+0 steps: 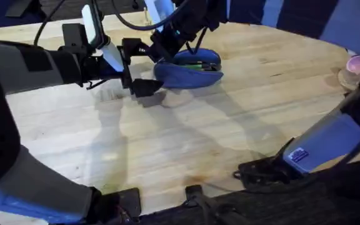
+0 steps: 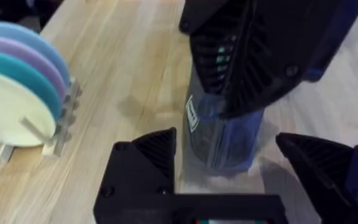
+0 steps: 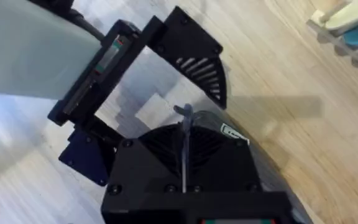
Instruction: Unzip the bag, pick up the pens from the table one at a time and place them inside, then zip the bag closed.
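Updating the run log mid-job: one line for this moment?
blue-grey fabric pouch: open, pens inside | left end effector: open at pouch end | right end effector: shut on zipper pull

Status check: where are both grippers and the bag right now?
Left gripper open, straddling one end of the bag. Right gripper shut on zipper pull at that end. Pens visible inside the pouch. Nothing in the way.

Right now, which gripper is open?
The left gripper: its fingers stand wide apart, flanking one end of the bag. The right gripper is pinched shut on the zipper pull atop the bag.
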